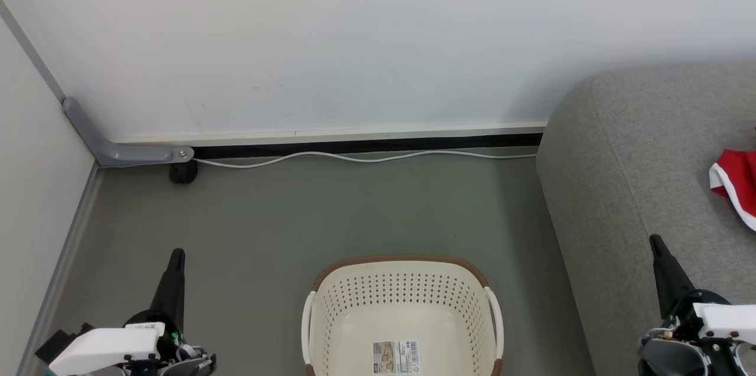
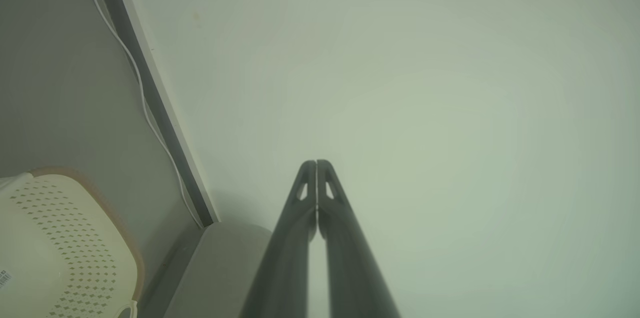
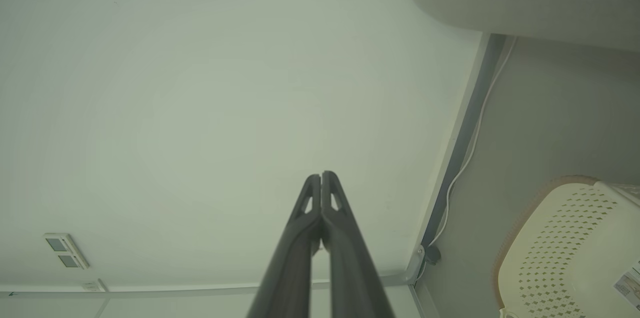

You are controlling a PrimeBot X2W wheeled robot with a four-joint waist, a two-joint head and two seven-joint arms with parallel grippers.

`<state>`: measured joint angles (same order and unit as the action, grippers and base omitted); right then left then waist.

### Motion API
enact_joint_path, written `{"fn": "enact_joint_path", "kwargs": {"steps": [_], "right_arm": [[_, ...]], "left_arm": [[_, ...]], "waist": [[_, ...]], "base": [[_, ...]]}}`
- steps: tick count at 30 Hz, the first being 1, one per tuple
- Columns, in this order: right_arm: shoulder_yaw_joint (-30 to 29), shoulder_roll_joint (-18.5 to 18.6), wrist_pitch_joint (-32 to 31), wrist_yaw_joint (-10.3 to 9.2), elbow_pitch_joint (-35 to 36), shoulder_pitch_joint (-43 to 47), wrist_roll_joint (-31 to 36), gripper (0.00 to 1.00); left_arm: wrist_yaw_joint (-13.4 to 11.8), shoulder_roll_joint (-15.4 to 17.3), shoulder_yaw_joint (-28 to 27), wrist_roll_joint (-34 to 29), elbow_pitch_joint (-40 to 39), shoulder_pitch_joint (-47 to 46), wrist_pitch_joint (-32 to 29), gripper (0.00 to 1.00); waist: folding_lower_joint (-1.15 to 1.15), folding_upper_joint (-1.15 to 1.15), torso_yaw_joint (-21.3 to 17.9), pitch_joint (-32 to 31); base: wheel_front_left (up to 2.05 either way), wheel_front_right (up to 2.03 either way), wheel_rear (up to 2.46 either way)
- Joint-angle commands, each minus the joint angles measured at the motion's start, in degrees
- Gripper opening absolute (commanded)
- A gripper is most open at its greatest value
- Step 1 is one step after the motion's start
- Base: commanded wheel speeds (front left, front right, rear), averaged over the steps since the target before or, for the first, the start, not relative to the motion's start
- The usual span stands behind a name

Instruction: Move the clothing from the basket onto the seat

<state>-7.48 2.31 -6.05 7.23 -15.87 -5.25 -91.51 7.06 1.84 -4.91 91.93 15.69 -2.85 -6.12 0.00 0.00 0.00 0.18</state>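
Left gripper [image 1: 176, 255] and right gripper [image 1: 655, 242], bottom corners, both pinched closed on nothing.
The basket [image 1: 401, 260] at bottom centre looks bare inside; the clothing [image 1: 738, 183] lies at the right edge on the seat [image 1: 626, 146]. Soft and light by the look of it, best pinched at a bunched fold.

A cream-white plastic laundry basket [image 1: 401, 296] stands upright on the grey floor [image 1: 283, 216], low in the middle of the head view. It has perforated walls, a brown rim and a white handle on each side, and a label sticker lies on its bare bottom. To its right, apart from it by a strip of floor, stands the grey woven sofa [image 1: 626, 187] with rounded edges, its end near the wall [image 1: 354, 39]. A bright red garment [image 1: 738, 178] with white edging lies crumpled on the sofa's top, cut off by the view's right edge.
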Motion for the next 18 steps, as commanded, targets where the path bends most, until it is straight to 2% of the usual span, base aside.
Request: {"fn": "enact_joint_path", "kwargs": {"steps": [1, 18], "right_arm": [[0.95, 0.56, -0.44, 0.25, 1.85, -0.94, -0.65, 0.0], [0.96, 0.56, -0.44, 0.25, 1.85, -0.93, -0.66, 0.0]], "left_arm": [[0.43, 1.04, -1.61, 0.24, -1.64, -3.34, -0.36, 0.0], [0.43, 1.04, -1.61, 0.24, -1.64, -3.34, -0.36, 0.0]], "waist": [[0.0, 0.0, 0.0, 0.0], [0.0, 0.0, 0.0, 0.0]], "base": [[0.0, 0.0, 0.0], [0.0, 0.0, 0.0]]}}
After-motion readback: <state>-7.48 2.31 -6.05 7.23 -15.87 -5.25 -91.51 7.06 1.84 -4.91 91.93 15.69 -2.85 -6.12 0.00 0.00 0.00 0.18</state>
